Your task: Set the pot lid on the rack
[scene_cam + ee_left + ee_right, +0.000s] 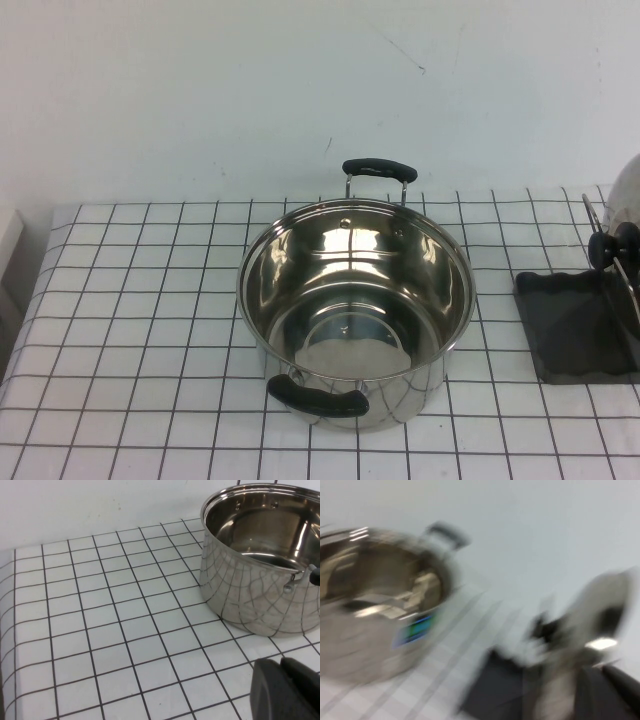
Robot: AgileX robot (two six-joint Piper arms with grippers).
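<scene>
The pot lid (627, 196) stands on edge at the far right of the high view, its black knob (612, 246) facing the pot. It leans in the wire rack (594, 216) over the dark grey tray (575, 325). In the blurred right wrist view, the lid (602, 605) stands over the tray (492, 692). My right gripper (612, 692) is close beside the lid, shut and empty. My left gripper (286, 690) is shut and empty, well above the tiles near the steel pot (260, 555). Neither gripper shows in the high view.
The open steel pot (355, 300) with two black handles stands in the middle of the white tiled table (150, 330). A white wall runs behind it. The table's left edge drops off by a pale object (8, 240).
</scene>
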